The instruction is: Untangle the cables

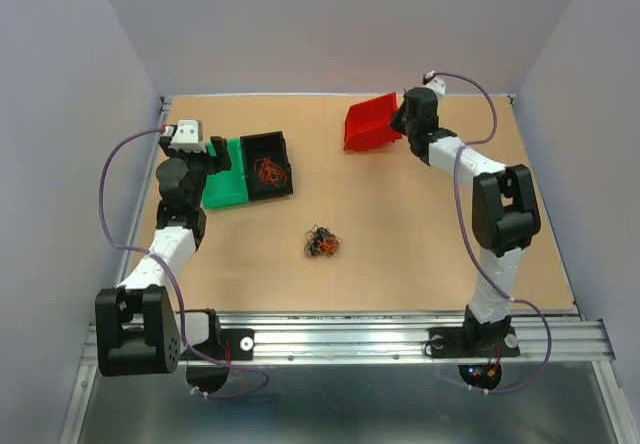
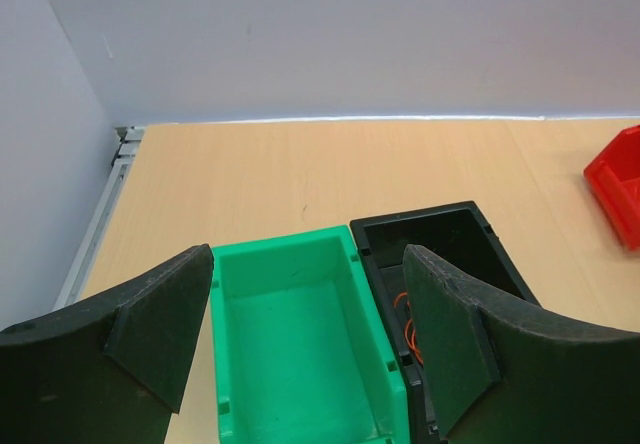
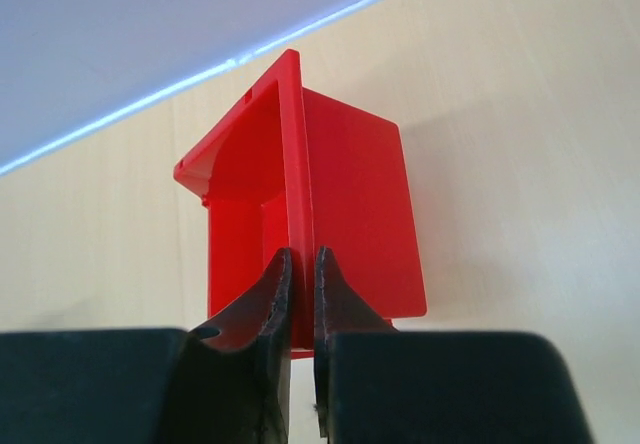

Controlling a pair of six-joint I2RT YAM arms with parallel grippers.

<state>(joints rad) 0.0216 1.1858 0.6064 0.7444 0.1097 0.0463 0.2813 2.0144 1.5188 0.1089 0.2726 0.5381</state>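
Gripping red bin: right gripper (image 3: 300,269) has its fingers pinched narrow on one wall of the red bin (image 3: 350,204); the bin looks tilted, at the far side of the table (image 1: 420,254).
Over the bins: left gripper (image 2: 307,259) has its fingers spread wide, holding nothing, above the green bin (image 2: 300,344) and black bin (image 2: 450,234).
Knot: cables (image 1: 321,243) sit in a small tangle on the table between the arms, well apart from both grippers.
Black bin contents: loose orange strands (image 1: 268,169).
Handling: likely light, limp and springy; thin wire may slip between pads, and the knot would probably lift whole.
Hold point: an outer loop at the knot's edge, one per gripper; free ends are too small to pick out.
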